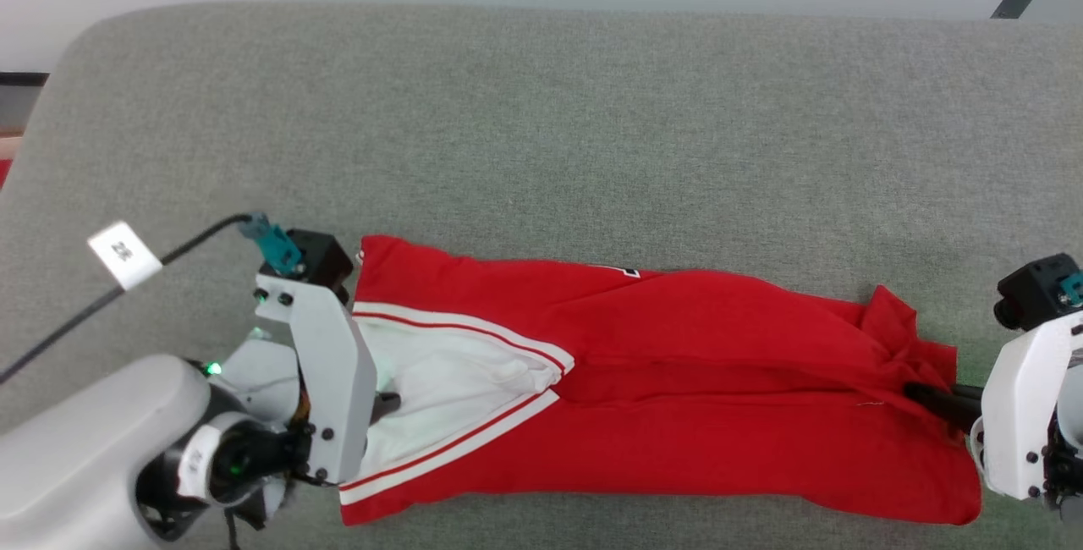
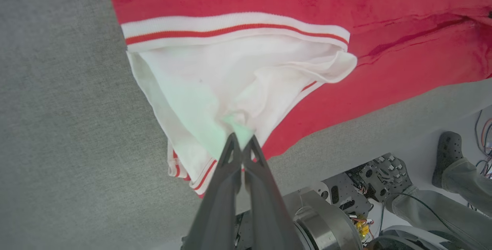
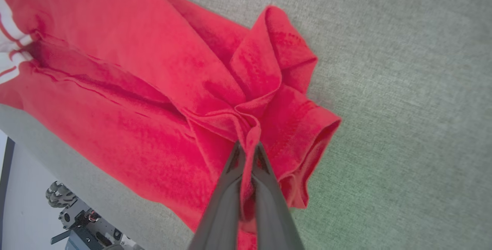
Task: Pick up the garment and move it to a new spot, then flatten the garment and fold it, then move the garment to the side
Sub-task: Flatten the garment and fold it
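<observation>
Red garment [image 1: 677, 381] lies folded lengthwise on a grey bench [image 1: 541, 110].
The left hand [image 2: 242, 142] pinches the white sleeve [image 2: 230, 80], the right hand [image 3: 248, 148] the red hem [image 3: 300, 142]; the cloth looks limp and light, and its edges suit gripping.

One shirt [image 1: 677, 381], stretched between two pincers. There is one white sleeve [image 2: 230, 84], right at the tips of the left pincer [image 2: 241, 142], and two striped bands [image 1: 461, 326], one on either side of those tips. One bunched red fold [image 3: 269, 69] sits just ahead of the right pincer [image 3: 248, 148]. One grey padded table [image 1: 592, 127] lies under both pincers. Behind the left pincer are one black cable [image 1: 195, 241] and one white label [image 1: 124, 255]. To the right of its fingers, in the left wrist view, are one roller wheel [image 2: 384, 173] and one dark shoe [image 2: 447, 157].
</observation>
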